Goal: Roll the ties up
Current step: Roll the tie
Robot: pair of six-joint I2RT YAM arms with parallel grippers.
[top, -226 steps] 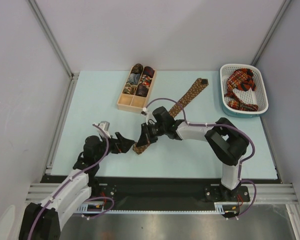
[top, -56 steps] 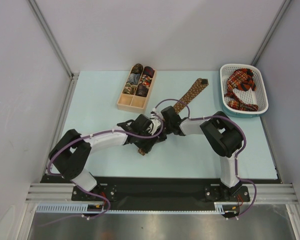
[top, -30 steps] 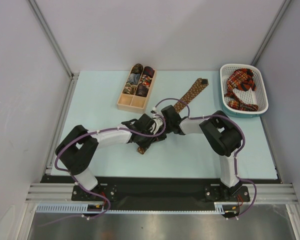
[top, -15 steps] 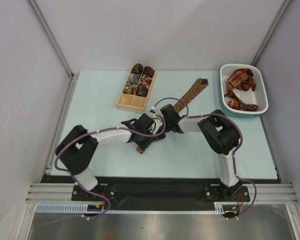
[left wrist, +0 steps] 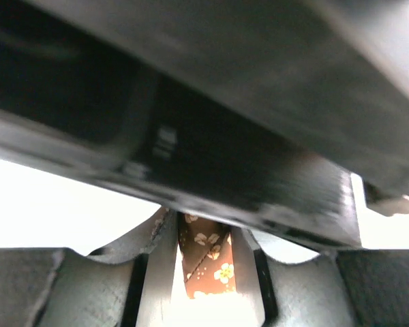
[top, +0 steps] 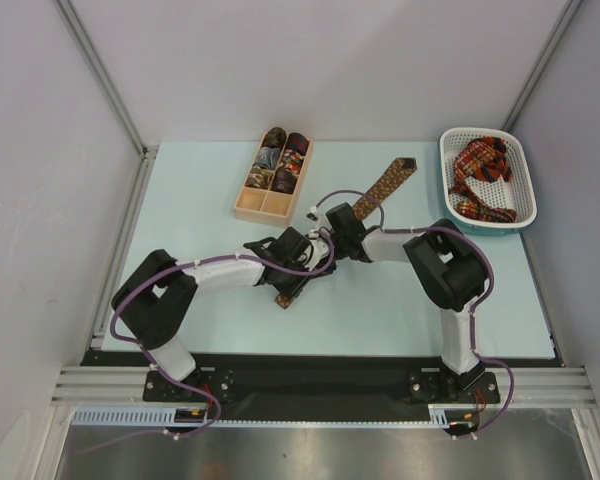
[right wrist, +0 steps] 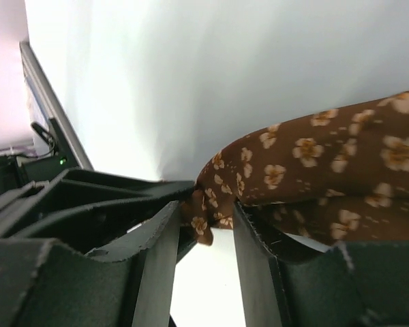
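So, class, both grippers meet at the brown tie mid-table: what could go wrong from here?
One: the right gripper stands open, so only the left gripper pinches the brown tie, and its folded end might spring loose. Two: both grippers crowd the same spot, so a careless move could knock them together.

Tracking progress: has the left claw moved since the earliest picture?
Yes. The left claw shifted right, past the right corner of the wooden box, onto the brown tie.
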